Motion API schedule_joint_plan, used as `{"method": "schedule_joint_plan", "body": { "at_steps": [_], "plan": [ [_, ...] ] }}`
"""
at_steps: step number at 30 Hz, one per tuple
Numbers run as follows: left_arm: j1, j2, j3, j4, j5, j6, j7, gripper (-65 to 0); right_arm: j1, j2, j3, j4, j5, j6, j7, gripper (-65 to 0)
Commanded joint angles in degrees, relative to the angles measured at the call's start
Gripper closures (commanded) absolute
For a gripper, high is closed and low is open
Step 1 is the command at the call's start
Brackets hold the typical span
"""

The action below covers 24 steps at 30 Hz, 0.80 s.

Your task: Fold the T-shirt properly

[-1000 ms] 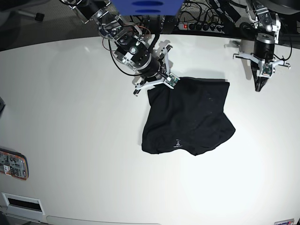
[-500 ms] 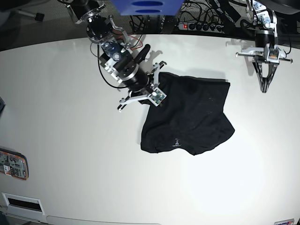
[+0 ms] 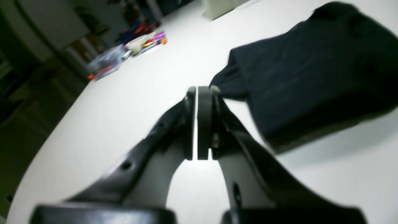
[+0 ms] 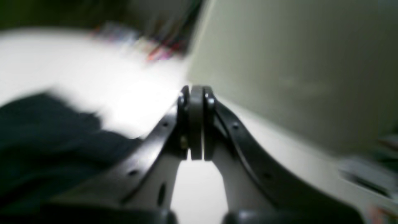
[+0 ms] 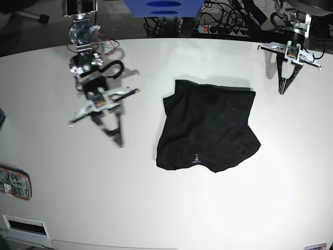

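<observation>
Overhead, white table (image 5: 171, 208) holds folded T-shirt (image 5: 208, 130) — both grippers closed, seemingly empty.

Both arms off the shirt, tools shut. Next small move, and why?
Probably keep both tools shut and draw the arms back, away from the T-shirt. Both tools are shut on nothing and clear of the cloth; the left tool hangs past the far top corner. The shirt lies rumpled and uneven on the table, not a neat fold, but it is left as it lies while both arms withdraw.
</observation>
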Motion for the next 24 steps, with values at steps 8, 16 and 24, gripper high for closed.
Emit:
{"method": "schedule_joint_plan", "body": {
  "at_steps": [8, 16, 24],
  "plan": [
    [-0.64, -2.71, -8.23, 1.47, -5.42, 0.52, -1.51, 0.0, -12.26, -0.08, 11.1, -2.78, -0.48, 0.41, 11.58, 0.0],
    [9.2, -8.42, -12.27, 0.94, -7.09, 0.52, -1.51, 0.0, -23.51, 0.01, 17.25, -4.8, -0.48, 0.41, 20.29, 0.0],
    [22.22, -8.77, -10.6, -0.73, -6.91, 0.52, -1.51, 0.0, -37.05, 0.09, 17.43, -8.4, -0.48, 0.41, 28.37, 0.0]
  ]
}}
